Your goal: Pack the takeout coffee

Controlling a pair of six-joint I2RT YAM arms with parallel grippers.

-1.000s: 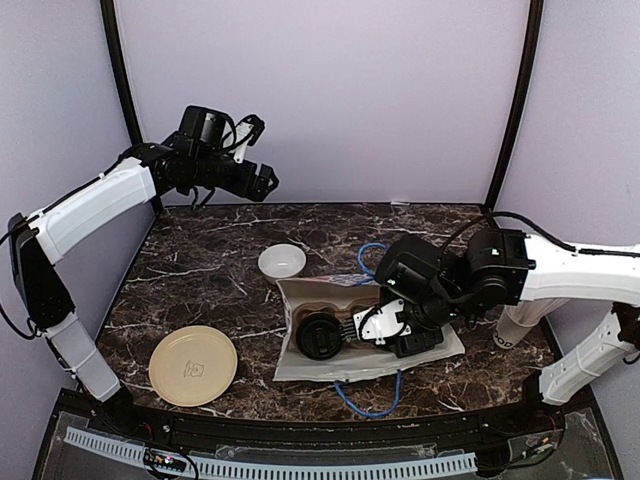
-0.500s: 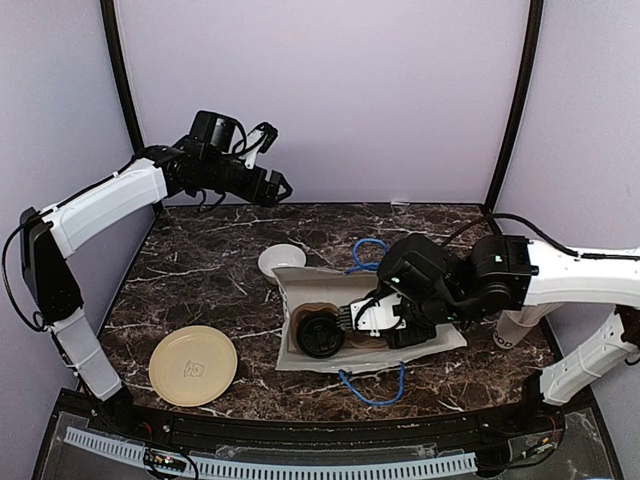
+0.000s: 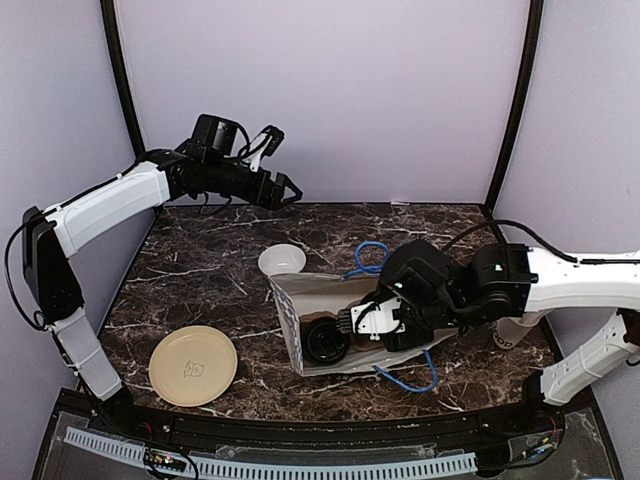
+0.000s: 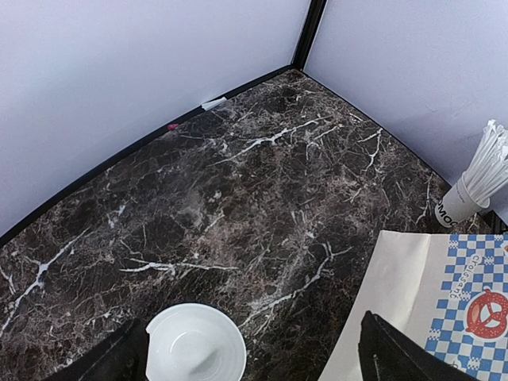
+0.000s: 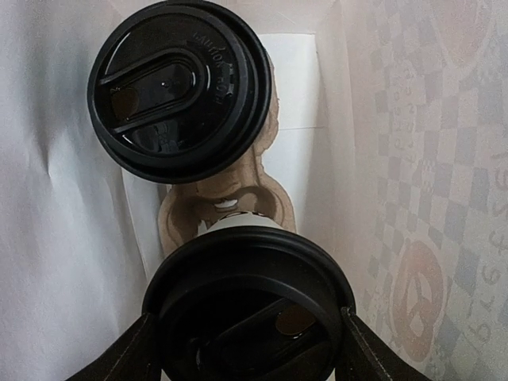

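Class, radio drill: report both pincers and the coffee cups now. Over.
Left pincer open, raised, empty. Right pincer inside paper bag, clamped on near lidded cup. Second lidded cup beyond, seated in cardboard carrier. Bag walls close either side.

A low white bowl (image 3: 282,261) is sitting on a dark marble table (image 3: 200,270). A tan plate (image 3: 193,365) is lying front-left of the bowl, and a cup of white sticks (image 4: 476,178) is standing well to its right.

Black lids (image 5: 178,87); white cup (image 5: 230,225); brown pulp carrier (image 5: 262,202); white bag (image 4: 397,294), blue checks, red pretzel print; dark worktop (image 4: 238,182), white veins; white bowl (image 4: 196,345); tan plate (image 3: 193,365).
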